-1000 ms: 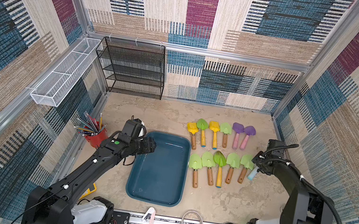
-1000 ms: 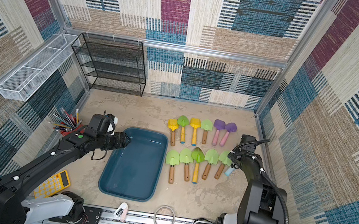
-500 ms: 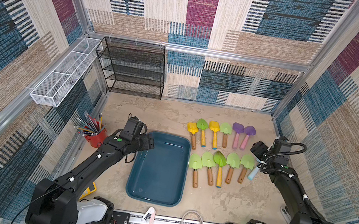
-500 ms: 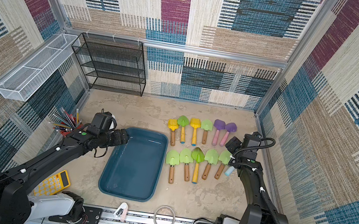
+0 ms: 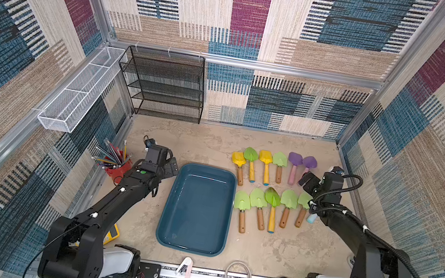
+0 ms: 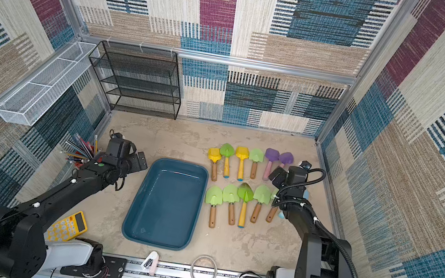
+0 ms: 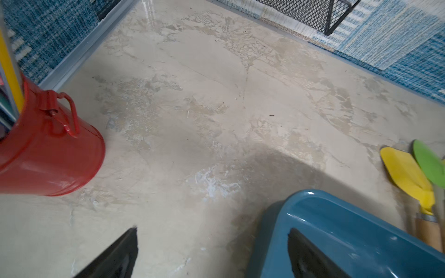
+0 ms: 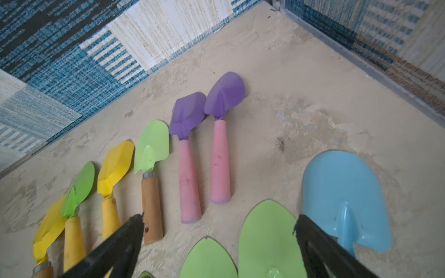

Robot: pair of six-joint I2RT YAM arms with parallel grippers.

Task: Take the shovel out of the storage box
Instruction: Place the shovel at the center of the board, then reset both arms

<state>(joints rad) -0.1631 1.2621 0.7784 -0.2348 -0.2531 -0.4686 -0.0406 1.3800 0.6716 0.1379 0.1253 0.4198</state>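
The storage box (image 5: 198, 209), a glossy teal tub, sits mid-table in both top views (image 6: 166, 204) with nothing inside. Several shovels lie in two rows on the table to its right: yellow (image 5: 237, 159), green (image 5: 272, 198) and purple (image 8: 187, 113) ones, and a light blue one (image 8: 344, 192) at the right end. My left gripper (image 5: 171, 168) (image 7: 212, 231) is open beside the box's far-left corner (image 7: 337, 216), holding nothing. My right gripper (image 5: 305, 180) (image 8: 219, 219) is open above the green blades (image 8: 267, 235), with the blue shovel just outside one finger.
A red bucket of pencils (image 5: 117, 166) (image 7: 48, 144) stands close left of the left gripper. A black mesh rack (image 5: 166, 83) stands at the back and a white wire basket (image 5: 81, 90) hangs on the left wall. A yellow calculator (image 6: 67, 225) and a tape ring (image 5: 237, 274) lie at the front.
Both grippers' jaws have spread wide. The right wrist has drawn back from the near row of shovels toward the far wall. The left gripper has shifted slightly off the box's corner.
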